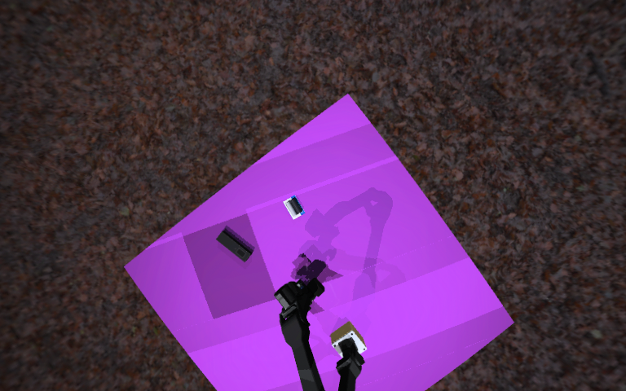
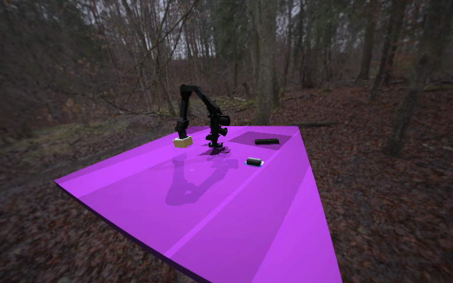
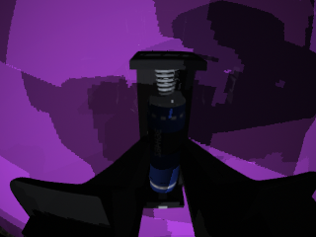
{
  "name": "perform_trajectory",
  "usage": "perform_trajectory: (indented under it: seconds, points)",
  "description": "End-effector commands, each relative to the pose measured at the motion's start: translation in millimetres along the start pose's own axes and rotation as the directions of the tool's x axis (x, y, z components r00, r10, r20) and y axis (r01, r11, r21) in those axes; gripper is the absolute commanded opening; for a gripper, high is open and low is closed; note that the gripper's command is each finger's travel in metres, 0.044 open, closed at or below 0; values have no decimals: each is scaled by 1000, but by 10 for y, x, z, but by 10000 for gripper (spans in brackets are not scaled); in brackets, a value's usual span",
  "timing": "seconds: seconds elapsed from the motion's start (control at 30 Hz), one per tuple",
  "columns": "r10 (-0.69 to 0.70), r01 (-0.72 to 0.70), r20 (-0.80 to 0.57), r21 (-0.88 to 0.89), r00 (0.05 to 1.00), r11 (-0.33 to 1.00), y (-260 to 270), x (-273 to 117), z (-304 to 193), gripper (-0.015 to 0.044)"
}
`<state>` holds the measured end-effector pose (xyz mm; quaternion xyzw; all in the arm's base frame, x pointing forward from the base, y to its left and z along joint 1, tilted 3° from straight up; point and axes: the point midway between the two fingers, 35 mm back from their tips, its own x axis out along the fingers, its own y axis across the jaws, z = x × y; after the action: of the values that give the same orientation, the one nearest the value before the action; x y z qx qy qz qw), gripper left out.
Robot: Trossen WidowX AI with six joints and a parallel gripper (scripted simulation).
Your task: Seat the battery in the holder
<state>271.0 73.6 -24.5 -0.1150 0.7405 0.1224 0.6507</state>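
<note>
Wrist view: we have the claw (image 3: 165,188) clamped on the battery (image 3: 165,148), lying in the holder (image 3: 168,93) with its far end at the spring (image 3: 165,81) (lip hidden), so level it gently, then release without pressing.

An outdoor woodland is surrounding the rig. Bare trunks (image 2: 265,59) are standing close behind it, with thin leafless branches crossing a pale sky, and more trees are fading into a dim, blurred background. Brown fallen leaves (image 1: 138,92) are covering the ground on every side, and in the top view they are filling everything around the table. A patch of moss or grass (image 2: 49,133) is showing at the left. A glossy purple table (image 2: 233,216) is sitting among the leaves, with the black arm (image 2: 200,99) standing on it on a tan base (image 2: 182,142) and casting a shadow across it.
</note>
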Motion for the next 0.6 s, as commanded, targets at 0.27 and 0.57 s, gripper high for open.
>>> perform_trajectory:
  seconds: [0.27, 0.57]
  points:
    - [-1, 1, 2, -3, 1000, 1000, 3, 8, -54, 59]
    - [-1, 1, 2, -3, 1000, 1000, 3, 8, -54, 111]
